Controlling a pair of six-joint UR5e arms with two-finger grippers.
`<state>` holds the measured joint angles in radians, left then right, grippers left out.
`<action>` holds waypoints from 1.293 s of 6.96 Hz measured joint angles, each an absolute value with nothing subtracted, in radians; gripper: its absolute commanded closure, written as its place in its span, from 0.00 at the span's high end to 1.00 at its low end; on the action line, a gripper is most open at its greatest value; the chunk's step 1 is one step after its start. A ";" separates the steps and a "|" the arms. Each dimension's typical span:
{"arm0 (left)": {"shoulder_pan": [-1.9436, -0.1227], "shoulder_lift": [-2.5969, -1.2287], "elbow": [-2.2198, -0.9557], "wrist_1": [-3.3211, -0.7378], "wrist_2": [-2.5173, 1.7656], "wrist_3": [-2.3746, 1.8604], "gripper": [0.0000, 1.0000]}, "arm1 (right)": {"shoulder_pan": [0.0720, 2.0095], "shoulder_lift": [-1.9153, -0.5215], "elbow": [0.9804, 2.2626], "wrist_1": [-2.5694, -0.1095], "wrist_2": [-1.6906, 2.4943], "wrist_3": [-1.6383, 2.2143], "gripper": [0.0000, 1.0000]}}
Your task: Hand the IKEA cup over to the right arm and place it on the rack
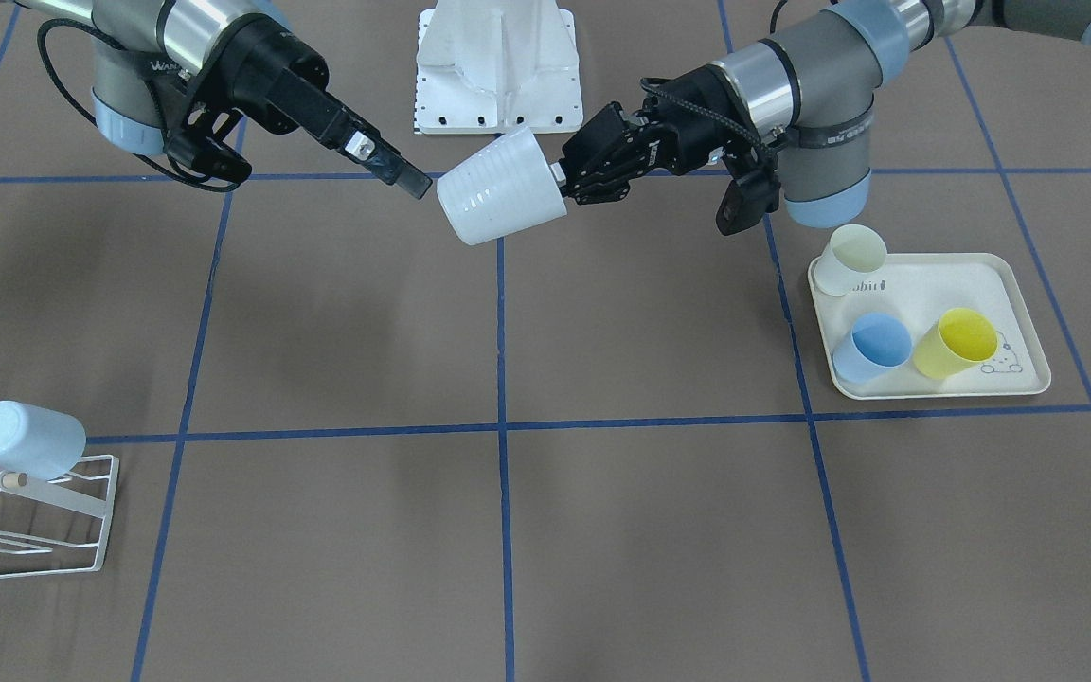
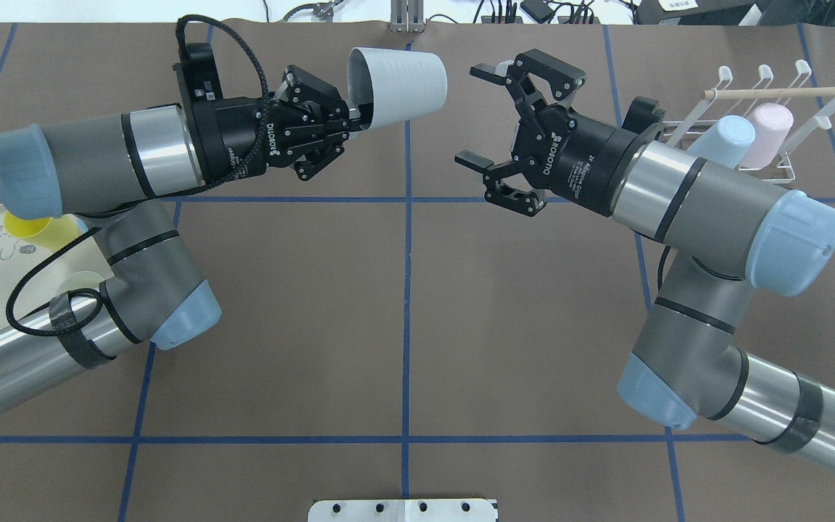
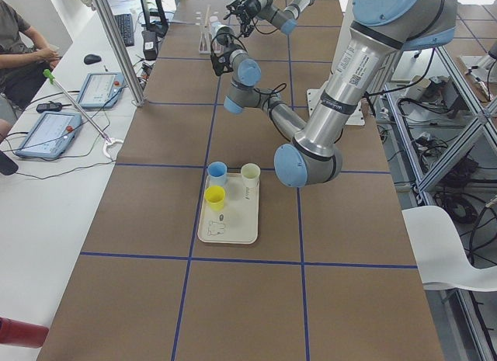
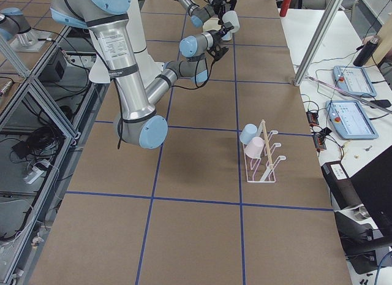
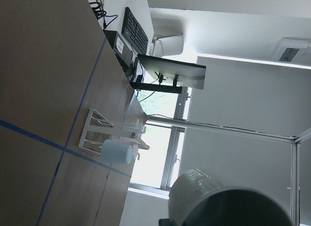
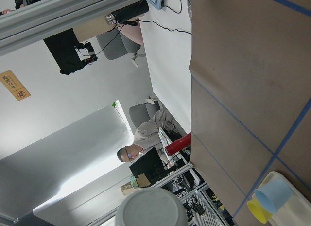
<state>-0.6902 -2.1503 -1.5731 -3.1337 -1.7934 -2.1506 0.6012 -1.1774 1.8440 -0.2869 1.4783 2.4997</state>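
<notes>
The white ribbed IKEA cup point(image 2: 399, 87) hangs on its side in the air above the table's far middle, its base towards my right arm. My left gripper point(image 2: 358, 116) is shut on its rim, one finger inside the mouth. A short gap away from the cup's base, my right gripper point(image 2: 472, 114) stands wide open, touching nothing. In the front-facing view the cup point(image 1: 501, 187) lies between the two grippers. The white wire rack point(image 2: 787, 156) with its wooden dowel stands at the far right and holds a pale blue cup point(image 2: 725, 138) and a pink cup point(image 2: 769, 123).
A cream tray point(image 1: 943, 390) on my left side carries a cream cup point(image 1: 850, 258), a blue cup point(image 1: 872, 346) and a yellow cup point(image 1: 956, 343). A person sits at a side bench point(image 3: 46, 190) with tablets beyond the table's far edge.
</notes>
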 measured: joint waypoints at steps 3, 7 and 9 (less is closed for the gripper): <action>-0.662 -2.166 -1.571 -3.132 -1.792 -2.151 0.00 | 0.600 -1.171 1.845 -0.287 1.465 2.518 0.99; -0.632 -2.189 -1.570 -3.127 -1.792 -2.150 0.00 | 0.599 -1.170 1.844 -0.286 1.465 2.519 0.98; -0.619 -2.193 -1.570 -3.126 -1.792 -2.147 0.00 | 0.598 -1.170 1.845 -0.285 1.465 2.518 0.69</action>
<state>-0.6191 -2.1929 -1.5695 -3.1263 -1.7917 -2.1473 0.5983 -1.1704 1.8452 -0.2854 1.4653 2.5185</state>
